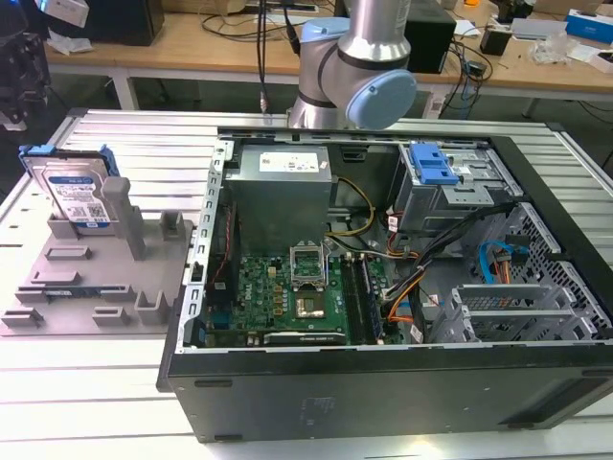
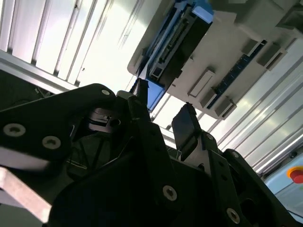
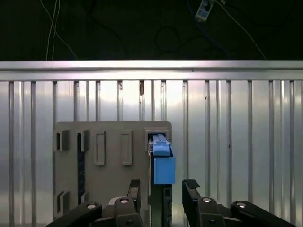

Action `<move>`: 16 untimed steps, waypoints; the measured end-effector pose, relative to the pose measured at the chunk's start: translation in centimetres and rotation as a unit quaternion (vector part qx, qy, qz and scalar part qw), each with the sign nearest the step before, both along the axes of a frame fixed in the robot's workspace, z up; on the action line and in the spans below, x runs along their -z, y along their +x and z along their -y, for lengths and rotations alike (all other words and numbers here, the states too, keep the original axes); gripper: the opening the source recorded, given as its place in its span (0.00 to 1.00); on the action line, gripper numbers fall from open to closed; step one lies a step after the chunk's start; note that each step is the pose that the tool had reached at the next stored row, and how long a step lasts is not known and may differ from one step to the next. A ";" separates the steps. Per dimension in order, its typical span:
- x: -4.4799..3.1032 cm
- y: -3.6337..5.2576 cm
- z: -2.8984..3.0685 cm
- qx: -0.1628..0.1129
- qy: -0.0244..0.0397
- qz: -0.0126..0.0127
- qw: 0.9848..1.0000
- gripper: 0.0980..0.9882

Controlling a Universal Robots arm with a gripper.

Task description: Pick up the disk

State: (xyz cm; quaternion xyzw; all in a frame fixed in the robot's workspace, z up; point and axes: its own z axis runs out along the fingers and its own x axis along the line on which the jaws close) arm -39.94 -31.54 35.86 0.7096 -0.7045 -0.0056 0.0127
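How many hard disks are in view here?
1. The disk stands on edge in the grey fixture plate at the exterior view's left. Others may be hidden inside the drive cage.

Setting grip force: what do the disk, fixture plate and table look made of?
The disk looks like a metal casing with a silvery sheen. Its label looks like paper, and its blue rails are probably plastic. The fixture plate is likely plastic, a matte, uniform grey. The table is probably aluminium, with bright ribbed slats catching glare.
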 end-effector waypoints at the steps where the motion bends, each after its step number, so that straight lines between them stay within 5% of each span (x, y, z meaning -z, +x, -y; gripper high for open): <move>1: 0.07 -0.22 0.00 -0.001 0.000 0.000 1.000 0.43; 16: 1.00 -0.49 0.00 -0.002 0.000 0.000 1.000 0.43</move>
